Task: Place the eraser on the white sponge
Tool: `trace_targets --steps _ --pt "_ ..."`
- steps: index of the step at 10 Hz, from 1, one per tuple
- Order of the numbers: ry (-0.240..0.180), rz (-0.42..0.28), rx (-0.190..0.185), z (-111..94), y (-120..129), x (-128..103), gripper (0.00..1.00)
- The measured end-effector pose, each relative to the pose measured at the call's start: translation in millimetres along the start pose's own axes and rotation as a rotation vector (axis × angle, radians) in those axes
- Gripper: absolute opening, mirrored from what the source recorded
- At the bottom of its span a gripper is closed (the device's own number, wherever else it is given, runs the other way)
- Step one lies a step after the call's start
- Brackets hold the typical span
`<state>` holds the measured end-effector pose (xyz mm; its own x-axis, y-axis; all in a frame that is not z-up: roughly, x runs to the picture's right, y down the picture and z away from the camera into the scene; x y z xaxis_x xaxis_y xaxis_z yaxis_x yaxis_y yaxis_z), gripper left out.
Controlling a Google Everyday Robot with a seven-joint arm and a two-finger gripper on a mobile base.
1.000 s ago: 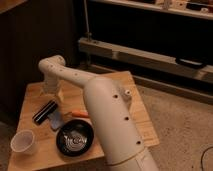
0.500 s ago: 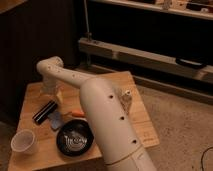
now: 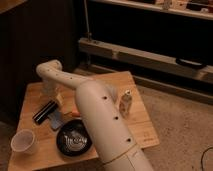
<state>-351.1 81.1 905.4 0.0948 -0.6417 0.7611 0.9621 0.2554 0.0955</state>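
The arm (image 3: pixel 95 107) reaches from the lower right of the view across the wooden table (image 3: pixel 137 125), bends at its elbow near the far left corner, and turns downward there. The gripper (image 3: pixel 51 94) sits at the end of that bend, low over the table's left part and just above the far end of the eraser; whether it is open, closed or holding anything cannot be told. The eraser (image 3: pixel 45 111) lies flat on the table surface, angled diagonally, with its near end toward the left edge. The white sponge (image 3: pixel 56 120) lies flat just beside the eraser on its right, apparently touching it or nearly so. The eraser is not yet on the sponge. A black bowl (image 3: pixel 73 139) stands near the front edge, close to the sponge, and a white paper cup (image 3: pixel 23 141) stands upright at the front left corner. A small bottle (image 3: pixel 125 103) stands upright to the right of the arm. Judged from this layout, the gripper's position suits a grasp of the eraser from above, followed by a short transfer sideways.
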Motion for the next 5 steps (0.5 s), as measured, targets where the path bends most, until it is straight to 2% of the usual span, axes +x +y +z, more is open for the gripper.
trace_targets --steps 4,5 --pt "0.004 -0.028 -0.007 2.0 -8.9 -6.3 0.78" --pt "0.003 -0.032 -0.01 3.9 -10.6 -7.2 0.68"
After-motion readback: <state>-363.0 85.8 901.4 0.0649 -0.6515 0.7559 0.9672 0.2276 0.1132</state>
